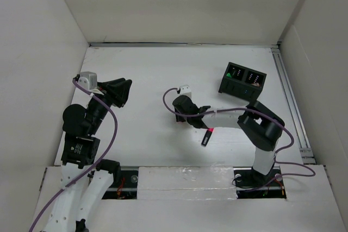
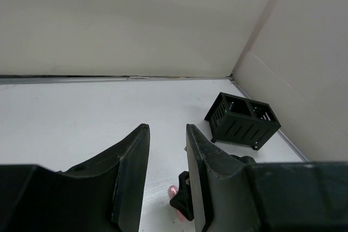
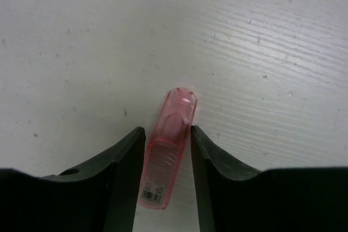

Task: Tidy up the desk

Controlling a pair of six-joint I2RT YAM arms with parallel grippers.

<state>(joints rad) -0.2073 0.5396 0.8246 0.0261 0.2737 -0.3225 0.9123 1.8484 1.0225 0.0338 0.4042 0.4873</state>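
1. Gripping is the step in hand, as I judge it. The right gripper [image 3: 167,134] has its two fingers closing on either flank of the pink marker [image 3: 173,113], and the right wrist view shows a gap on the right side.
2. The marker's rounded end pokes out beyond the fingertips, and its barcode label sits back between the fingers. The marker is still resting on the surface.
3. The desk [image 1: 147,69] spreads white across the whole workspace, with walls around it. The marker is near its middle, right under the right gripper.
4. The organizer box [image 1: 242,81] stands toward the far right of the desk, well apart from the marker. It has two compartments, and something green shows in one of them.
5. The left gripper [image 2: 167,130] hangs over the left part of the desk. Its fingers are parted a moderate way and nothing is between them.
6. The next move probably calls for a clean lift and a swing toward the far right. The marker then has to be tipped upright over a compartment with room before the fingers part.
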